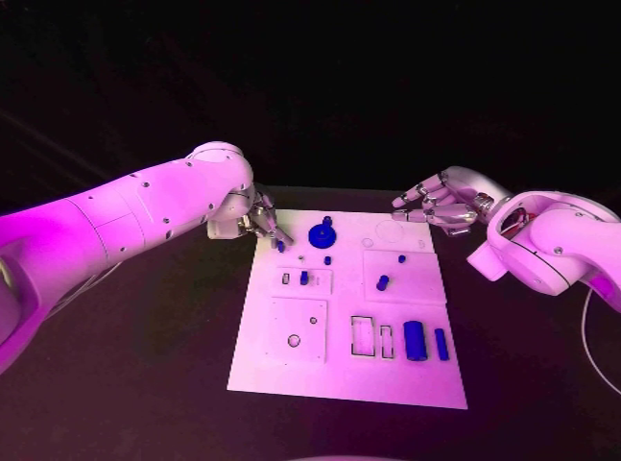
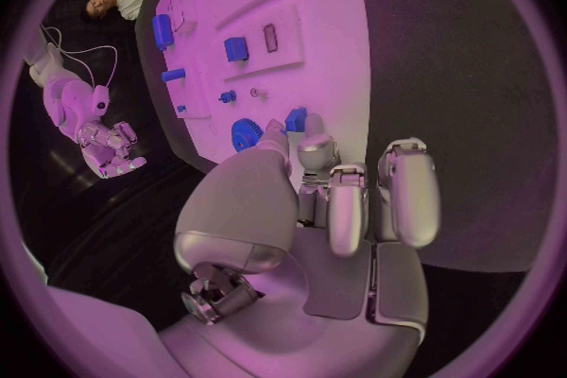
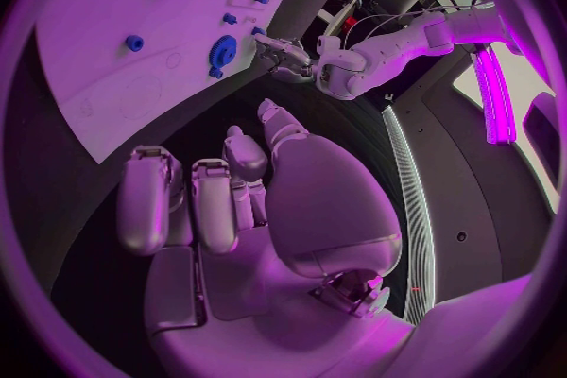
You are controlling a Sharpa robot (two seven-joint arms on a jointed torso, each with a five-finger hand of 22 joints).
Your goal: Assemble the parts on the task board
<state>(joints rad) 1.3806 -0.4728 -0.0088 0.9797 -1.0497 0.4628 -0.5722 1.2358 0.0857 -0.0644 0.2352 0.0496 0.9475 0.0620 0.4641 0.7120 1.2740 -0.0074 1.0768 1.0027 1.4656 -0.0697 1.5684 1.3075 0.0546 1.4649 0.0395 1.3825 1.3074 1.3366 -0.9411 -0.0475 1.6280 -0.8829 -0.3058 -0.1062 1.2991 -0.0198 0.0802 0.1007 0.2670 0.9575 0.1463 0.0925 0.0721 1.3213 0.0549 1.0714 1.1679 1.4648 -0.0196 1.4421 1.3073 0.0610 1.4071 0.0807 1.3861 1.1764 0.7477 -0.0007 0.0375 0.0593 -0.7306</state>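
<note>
The white task board (image 1: 345,370) lies in the middle of the table. My left hand (image 1: 259,221) hovers at its far left corner and pinches a small blue part (image 1: 280,245) between thumb and a finger; the left wrist view shows that part (image 2: 296,120) at the fingertips, just beside the blue gear (image 2: 246,132). The gear (image 1: 322,235) sits on the board's far edge. My right hand (image 1: 435,206) hangs off the far right corner, fingers curled in with nothing in them (image 3: 225,198).
Small blue pegs (image 1: 303,278) (image 1: 382,282) stand in the board's middle. A thick blue cylinder (image 1: 414,340) and a slim blue bar (image 1: 441,344) lie near the right edge beside empty rectangular slots (image 1: 362,335). Bare black table surrounds the board.
</note>
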